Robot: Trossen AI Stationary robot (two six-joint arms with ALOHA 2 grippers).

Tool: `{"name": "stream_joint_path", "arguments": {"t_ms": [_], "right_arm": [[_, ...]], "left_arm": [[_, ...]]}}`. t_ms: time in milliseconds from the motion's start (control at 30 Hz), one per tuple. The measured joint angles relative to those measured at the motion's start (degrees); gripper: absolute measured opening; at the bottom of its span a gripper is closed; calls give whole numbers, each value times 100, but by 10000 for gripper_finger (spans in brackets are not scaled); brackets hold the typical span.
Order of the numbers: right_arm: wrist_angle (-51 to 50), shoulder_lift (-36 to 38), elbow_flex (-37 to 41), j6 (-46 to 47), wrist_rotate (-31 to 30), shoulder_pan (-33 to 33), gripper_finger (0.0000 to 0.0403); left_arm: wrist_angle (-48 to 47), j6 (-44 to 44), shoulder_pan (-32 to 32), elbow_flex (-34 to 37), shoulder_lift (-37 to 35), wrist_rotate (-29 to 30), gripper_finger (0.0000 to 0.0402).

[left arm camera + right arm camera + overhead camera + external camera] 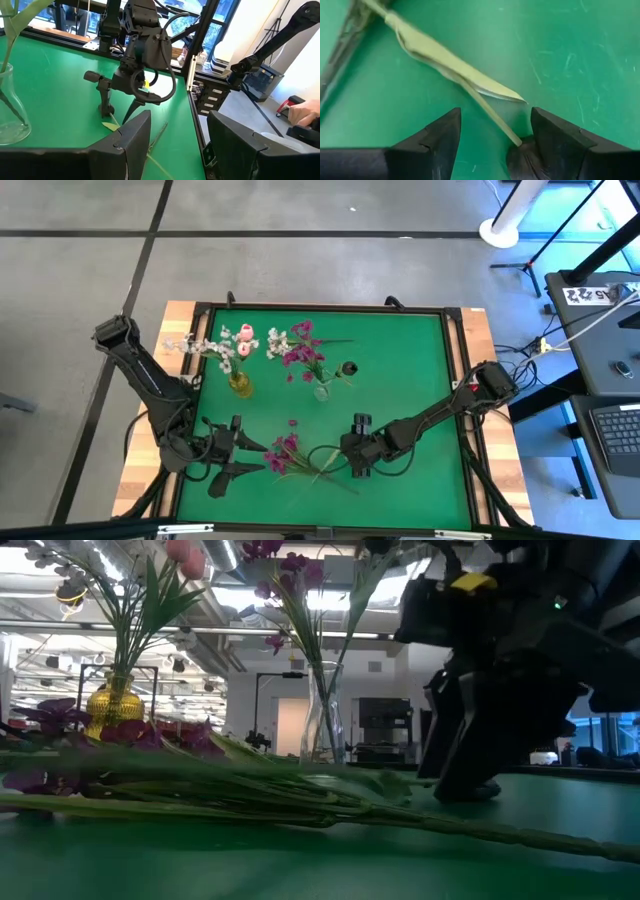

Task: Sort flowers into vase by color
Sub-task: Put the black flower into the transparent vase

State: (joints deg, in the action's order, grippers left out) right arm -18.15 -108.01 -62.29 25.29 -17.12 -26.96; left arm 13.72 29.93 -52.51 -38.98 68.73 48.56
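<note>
A bundle of magenta-purple flowers lies flat near the table's near edge, its long green stems running toward the right. My right gripper stands over the stem ends, fingers down and open. In its wrist view one thin stem with a pale leaf lies between the fingers. My left gripper is open and level beside the flower heads, touching nothing. A gold vase holds white and pink sprigs. A clear glass vase holds magenta ones. My right gripper comes from above, pointing down, with its fingers astride one stem near its dark flower head. That head lies flat on the table, close against one finger. I cannot tell whether it touches the finger.
A small dark object sits right of the glass vase. Both vases stand in the far half of the green mat, whose right part is bare. A raised frame rims the table. A person's hand shows beyond the table's right edge.
</note>
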Motion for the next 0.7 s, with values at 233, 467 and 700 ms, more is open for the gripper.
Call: {"name": "stream_joint_path", "arguments": {"t_ms": [233, 467, 700], "right_arm": [[11, 13, 98, 3, 21, 0, 227], [46, 13, 106, -157, 49, 0, 142], [-42, 13, 100, -205, 60, 4, 36]], "left_arm": [[0, -5, 0, 0, 0, 0, 192], [2, -8, 0, 0, 0, 0, 192], [2, -8, 0, 0, 0, 0, 192]]}}
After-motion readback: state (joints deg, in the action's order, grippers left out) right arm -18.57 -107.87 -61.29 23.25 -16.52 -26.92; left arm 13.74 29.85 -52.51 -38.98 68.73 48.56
